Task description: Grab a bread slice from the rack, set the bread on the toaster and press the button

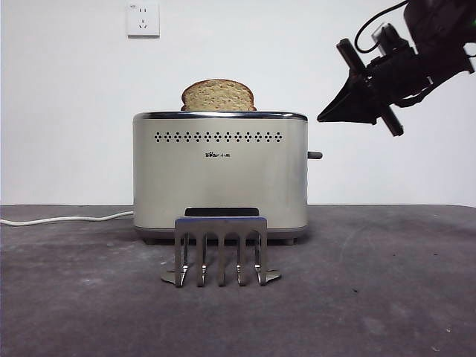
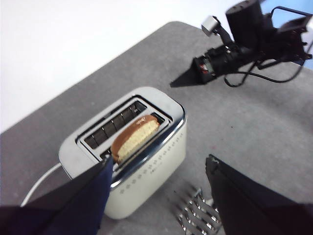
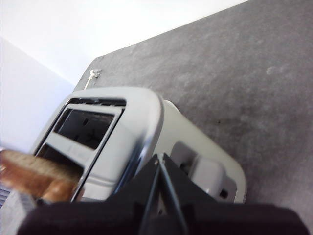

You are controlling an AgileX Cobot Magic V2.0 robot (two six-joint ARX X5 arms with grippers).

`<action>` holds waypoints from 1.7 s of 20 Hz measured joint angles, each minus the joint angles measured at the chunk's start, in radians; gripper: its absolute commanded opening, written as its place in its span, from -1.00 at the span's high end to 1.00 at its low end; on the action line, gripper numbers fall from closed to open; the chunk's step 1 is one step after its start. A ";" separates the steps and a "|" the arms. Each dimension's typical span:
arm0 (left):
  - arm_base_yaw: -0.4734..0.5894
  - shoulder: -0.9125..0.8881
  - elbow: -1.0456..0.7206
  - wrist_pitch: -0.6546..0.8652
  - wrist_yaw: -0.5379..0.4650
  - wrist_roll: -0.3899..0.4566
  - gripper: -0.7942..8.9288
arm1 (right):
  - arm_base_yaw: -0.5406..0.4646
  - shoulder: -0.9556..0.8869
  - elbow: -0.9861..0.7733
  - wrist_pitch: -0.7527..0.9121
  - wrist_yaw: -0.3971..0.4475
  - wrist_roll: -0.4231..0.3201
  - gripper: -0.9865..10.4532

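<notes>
Nearest you, the rack (image 1: 221, 250) stands bare; the slice of bread (image 1: 218, 96) sits in the toaster (image 1: 220, 175). Your right tool (image 1: 349, 104), jaws closed and holding nothing, hovers above the button (image 1: 315, 155), probably to press it.

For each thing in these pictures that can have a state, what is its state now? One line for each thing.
slice of bread: standing in one toaster slot, top part sticking out.
toaster: upright; its other slot is empty.
button: sticking out of the end wall, nothing touching it.
rack: standing on its feet before the toaster, holding no bread.
right gripper: shut, in the air above the button.
left gripper: open, holding nothing.
</notes>
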 measured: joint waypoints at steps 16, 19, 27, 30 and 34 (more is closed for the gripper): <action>-0.002 0.003 0.000 -0.021 0.048 -0.003 0.17 | 0.028 0.150 0.027 0.006 0.042 -0.027 0.85; -0.002 0.003 0.000 -0.021 0.048 -0.003 0.17 | 0.035 0.177 0.027 -0.054 0.077 -0.074 0.85; -0.002 0.003 0.000 -0.021 0.048 -0.003 0.17 | 0.035 0.181 0.042 -0.095 0.103 -0.144 0.85; -0.002 0.003 0.000 -0.021 0.048 -0.003 0.17 | 0.035 0.182 0.042 -0.095 0.103 -0.147 0.85; -0.002 0.003 0.000 -0.021 0.048 -0.003 0.17 | 0.035 0.182 0.042 -0.095 0.103 -0.148 0.85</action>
